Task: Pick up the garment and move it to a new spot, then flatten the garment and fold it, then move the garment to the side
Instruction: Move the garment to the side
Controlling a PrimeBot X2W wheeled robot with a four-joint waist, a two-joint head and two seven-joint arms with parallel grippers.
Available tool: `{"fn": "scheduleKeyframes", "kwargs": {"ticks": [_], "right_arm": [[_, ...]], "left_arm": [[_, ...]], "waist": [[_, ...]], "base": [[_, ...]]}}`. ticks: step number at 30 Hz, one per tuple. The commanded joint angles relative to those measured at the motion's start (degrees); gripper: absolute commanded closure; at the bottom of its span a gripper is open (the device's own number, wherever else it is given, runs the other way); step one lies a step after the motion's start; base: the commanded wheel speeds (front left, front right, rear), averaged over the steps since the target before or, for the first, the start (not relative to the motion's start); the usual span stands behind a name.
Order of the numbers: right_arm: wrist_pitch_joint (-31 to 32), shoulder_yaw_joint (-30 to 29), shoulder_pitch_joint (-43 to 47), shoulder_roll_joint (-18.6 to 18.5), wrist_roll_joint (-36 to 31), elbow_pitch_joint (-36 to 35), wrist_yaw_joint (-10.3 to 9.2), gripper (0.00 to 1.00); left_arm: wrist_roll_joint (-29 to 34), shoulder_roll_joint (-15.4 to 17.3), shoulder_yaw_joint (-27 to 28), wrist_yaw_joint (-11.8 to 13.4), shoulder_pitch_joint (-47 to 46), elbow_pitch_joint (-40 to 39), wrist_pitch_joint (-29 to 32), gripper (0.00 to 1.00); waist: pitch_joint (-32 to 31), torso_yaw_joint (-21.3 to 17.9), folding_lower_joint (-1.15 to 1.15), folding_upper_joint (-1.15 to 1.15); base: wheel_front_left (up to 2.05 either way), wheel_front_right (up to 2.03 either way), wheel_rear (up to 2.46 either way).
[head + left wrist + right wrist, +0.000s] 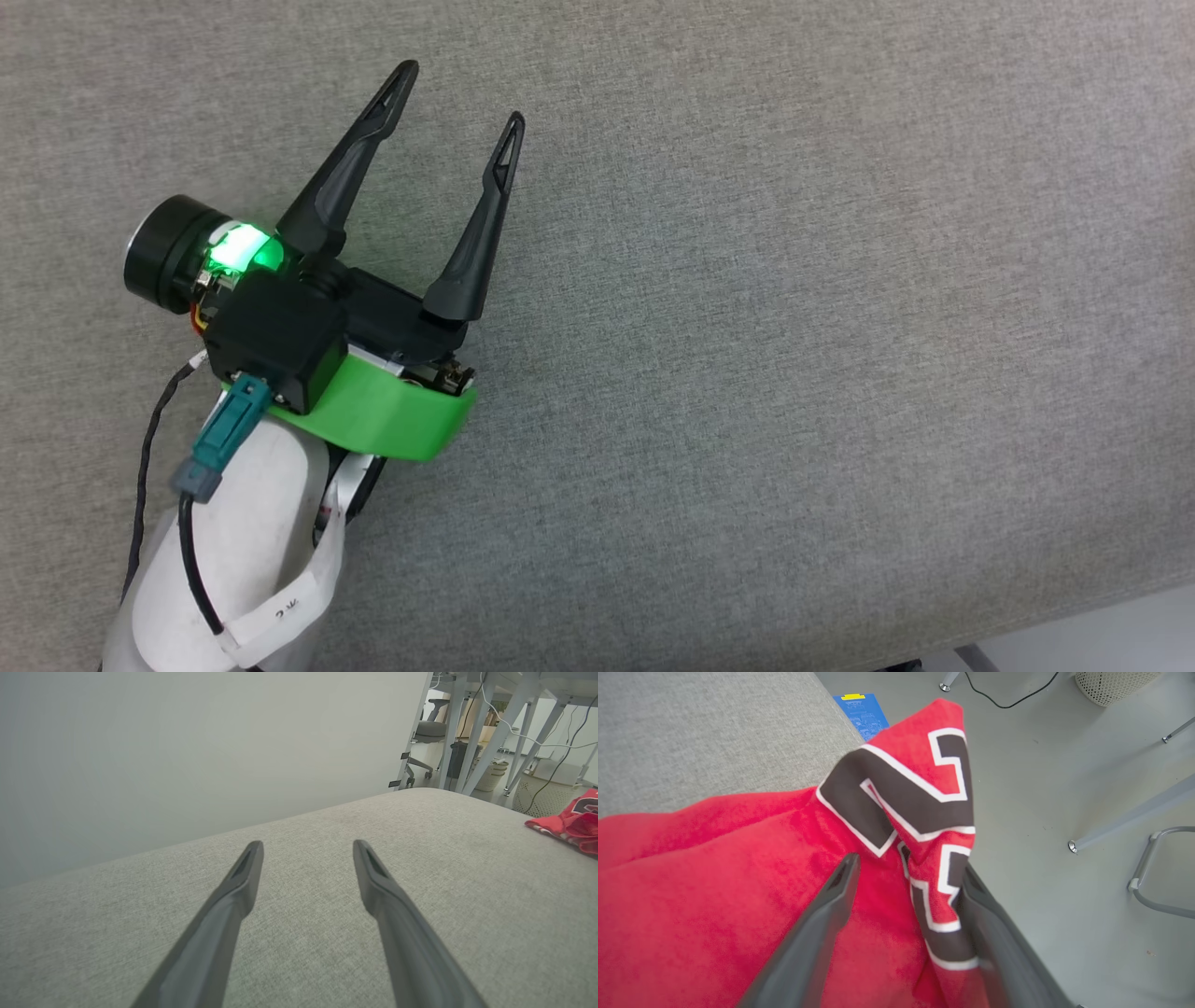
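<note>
Your right tool (909, 863) stands wide, its fingers on either side of a raised fold of the jersey (714, 868) but not pinching it. The jersey lies bunched at the bench (840, 280) edge, filling the right wrist view from 6 to 9 o'clock, with the numbered fold rising toward 12. From that I judge it neither flattened nor folded, so most of the task is left. Your left tool (460, 93) is wide and empty at 11 o'clock in the head view, over bare grey cloth. Past the bench edge there is pale floor (1041, 788), a blue sheet (861, 714) at 11 o'clock, a mesh basket (1111, 686) at 1, and a plain wall (187, 742).
</note>
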Motion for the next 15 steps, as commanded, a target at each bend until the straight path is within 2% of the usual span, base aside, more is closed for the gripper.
{"fn": "scheduleKeyframes", "kwargs": {"ticks": [1,8,15], "right_arm": [[-1.42,-0.71,-0.71,-0.28,-1.18,0.77,-0.04,0.00],[-9.71,-4.04,0.29,-1.65,-7.15,1.65,-0.04,0.00],[-17.21,-1.19,5.27,0.68,-4.68,-2.14,-0.04,0.00]], "left_arm": [[-0.32,-0.09,-0.12,-0.01,-0.86,0.55,-0.62,0.00],[-1.30,-1.47,-0.40,0.99,1.50,4.25,-2.54,0.00],[-2.67,-2.94,1.39,3.70,6.58,8.44,-3.88,0.00]], "waist": [[-1.16,0.84,-0.01,0.00],[-7.26,2.83,-0.01,0.00],[-14.89,5.03,-0.01,0.00]], "base": [[0.00,0.00,0.00],[0.00,0.00,0.00],[0.00,0.00,0.00]]}}
